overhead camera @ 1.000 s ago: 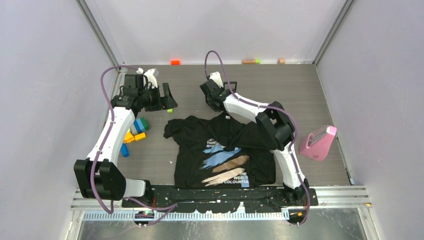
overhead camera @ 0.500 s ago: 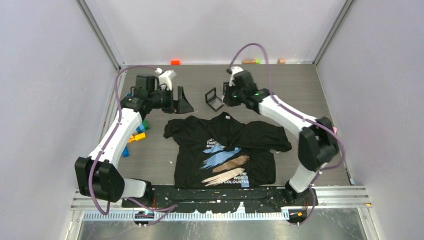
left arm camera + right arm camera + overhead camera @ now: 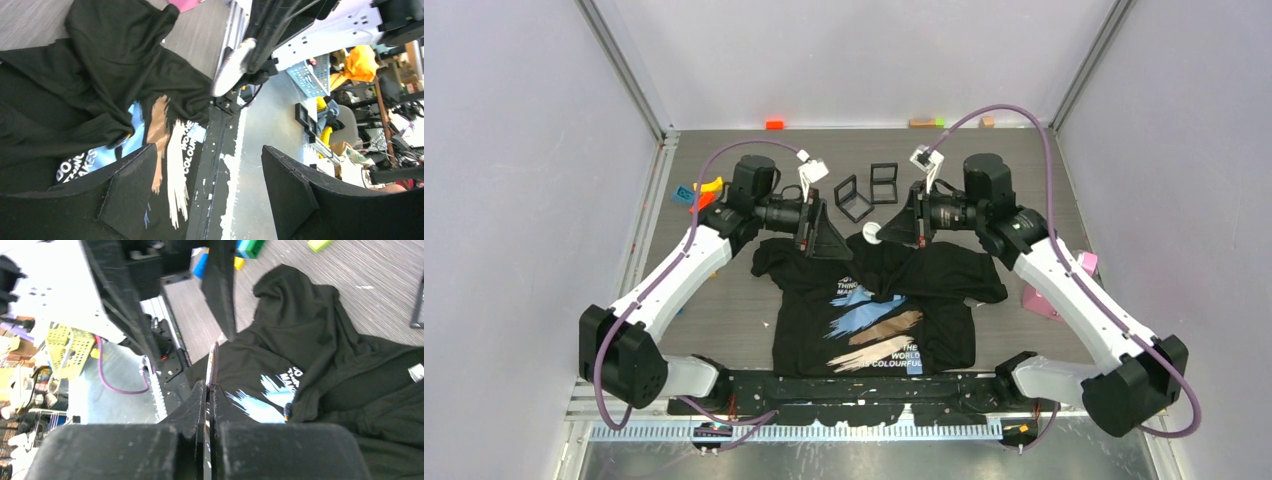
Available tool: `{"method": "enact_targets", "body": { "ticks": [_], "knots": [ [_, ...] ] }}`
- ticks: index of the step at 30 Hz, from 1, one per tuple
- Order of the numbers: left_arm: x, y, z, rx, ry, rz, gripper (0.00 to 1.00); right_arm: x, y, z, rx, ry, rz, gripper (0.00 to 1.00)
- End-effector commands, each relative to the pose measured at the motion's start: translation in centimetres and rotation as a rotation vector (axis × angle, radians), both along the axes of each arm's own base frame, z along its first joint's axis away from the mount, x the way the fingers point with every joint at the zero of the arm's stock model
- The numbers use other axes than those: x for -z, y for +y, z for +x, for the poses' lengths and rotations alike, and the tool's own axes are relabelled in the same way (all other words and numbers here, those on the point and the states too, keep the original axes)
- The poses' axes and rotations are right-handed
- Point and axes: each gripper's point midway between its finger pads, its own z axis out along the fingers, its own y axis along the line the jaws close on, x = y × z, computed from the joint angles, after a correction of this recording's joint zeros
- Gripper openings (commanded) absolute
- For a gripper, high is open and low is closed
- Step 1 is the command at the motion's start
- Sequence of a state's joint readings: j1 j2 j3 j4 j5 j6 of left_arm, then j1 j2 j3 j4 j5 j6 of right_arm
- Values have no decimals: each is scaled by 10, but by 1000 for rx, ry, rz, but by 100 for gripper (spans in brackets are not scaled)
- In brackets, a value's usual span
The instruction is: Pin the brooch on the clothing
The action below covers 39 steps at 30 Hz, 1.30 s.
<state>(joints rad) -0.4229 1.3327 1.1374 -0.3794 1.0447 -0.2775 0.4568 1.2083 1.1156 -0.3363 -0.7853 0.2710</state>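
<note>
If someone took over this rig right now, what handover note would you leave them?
Left gripper open and empty, beside the collar of the T-shirt.
Right gripper shut on the white brooch, held over the collar.
T-shirt lies spread on the table, print up.
Done: brooch in grip.
To do: pin it to the T-shirt; not yet attached.

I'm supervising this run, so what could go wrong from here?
The right gripper pinches the brooch only near its edge, so it may twist or drop. The T-shirt lies bunched at its top, so a pin might catch several layers. The open left gripper faces the right one closely; they might bump.
</note>
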Motion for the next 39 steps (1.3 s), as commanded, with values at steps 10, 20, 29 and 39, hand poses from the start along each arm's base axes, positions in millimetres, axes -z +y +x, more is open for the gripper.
{"method": "enact_targets", "body": {
  "ticks": [10, 20, 29, 39],
  "knots": [
    [-34, -13, -34, 191, -35, -157, 82, -21, 2, -50, -247, 63, 67, 0],
    [-16, -27, -44, 230, 8, -103, 56, -7, 6, -63, -314, 122, 22, 1],
    [-8, -36, -50, 255, 30, -86, 36, -3, 10, -69, -355, 139, 23, 1],
    [-9, -38, -54, 267, 32, -90, 36, 4, 13, -73, -373, 152, -5, 0]
  ]
}}
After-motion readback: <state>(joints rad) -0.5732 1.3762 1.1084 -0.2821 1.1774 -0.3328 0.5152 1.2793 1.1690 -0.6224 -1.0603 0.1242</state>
